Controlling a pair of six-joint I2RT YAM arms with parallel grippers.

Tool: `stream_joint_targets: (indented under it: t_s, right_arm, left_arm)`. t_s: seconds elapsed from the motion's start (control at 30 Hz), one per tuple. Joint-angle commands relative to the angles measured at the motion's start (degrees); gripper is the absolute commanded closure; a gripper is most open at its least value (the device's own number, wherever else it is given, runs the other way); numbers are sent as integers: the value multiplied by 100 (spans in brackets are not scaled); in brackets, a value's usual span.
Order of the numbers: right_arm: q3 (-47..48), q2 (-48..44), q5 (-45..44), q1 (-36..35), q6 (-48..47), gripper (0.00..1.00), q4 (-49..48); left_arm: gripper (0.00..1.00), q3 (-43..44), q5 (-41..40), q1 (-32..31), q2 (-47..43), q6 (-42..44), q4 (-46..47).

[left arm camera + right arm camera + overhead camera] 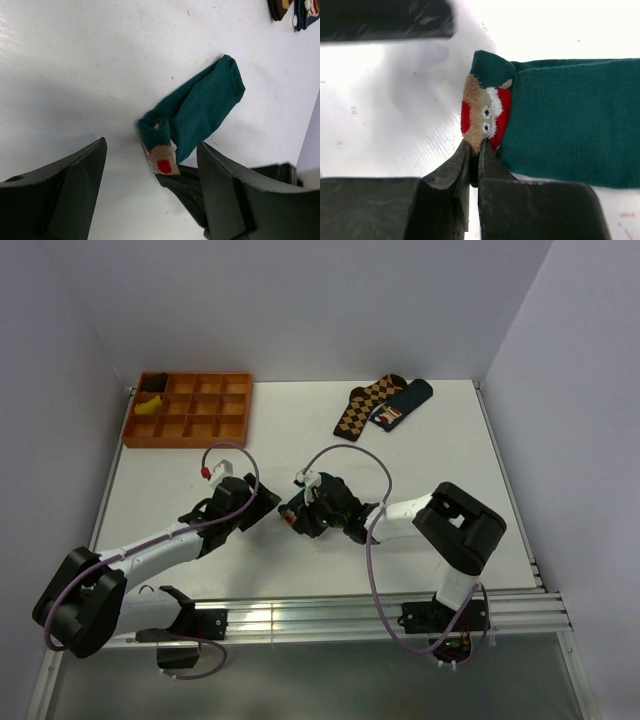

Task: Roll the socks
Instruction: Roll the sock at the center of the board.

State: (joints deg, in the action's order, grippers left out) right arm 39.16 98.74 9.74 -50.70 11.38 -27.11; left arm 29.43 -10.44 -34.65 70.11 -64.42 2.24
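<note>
A dark teal sock (202,107) lies on the white table, its near end partly rolled, with a red, white and brown cartoon patch (485,112) showing there. My right gripper (474,150) is shut on the edge of that patched end; its dark fingers (187,192) also show in the left wrist view. My left gripper (152,185) is open just short of the roll, a finger on either side and touching nothing. From above, both grippers meet at the sock (291,507) in the table's middle. A second teal sock (402,408) lies flat at the back right.
A brown argyle sock (362,406) lies against the second teal sock. An orange compartment tray (190,410) stands at the back left, with a yellow item (150,406) in one cell. A metal rail (330,615) runs along the near edge.
</note>
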Motion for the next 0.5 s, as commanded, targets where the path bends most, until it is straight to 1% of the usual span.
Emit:
stream_joint_targets:
  t_s: [0.0,0.07,0.1,0.13,0.27,0.4,0.47]
  right_arm:
    - [284,417,1345,297,426,100,1092]
    - [399,620,1862,516,575,100,1129]
    - [469,699,2004,587,785,100,1103]
    - [540,847,2336,727,892,100,1094]
    - [479,1164,2699,1026,1445,100,761]
    - [409,1568,3234,1316,2068,100,288]
    - [365,1683,3359,1396,2237,100,137]
  left_arm:
    - [23,-130,76,29,-155,-44,444]
    - [25,-165,112,29,-155,-61,417]
    - [26,-218,190,29,-190,-62,496]
    - [27,-332,217,29,-216,-79,618]
    - [29,-552,323,20,-261,-167,857]
    - [31,-596,402,-6,-77,-193,1015]
    - [31,-561,420,-15,20,-185,1050]
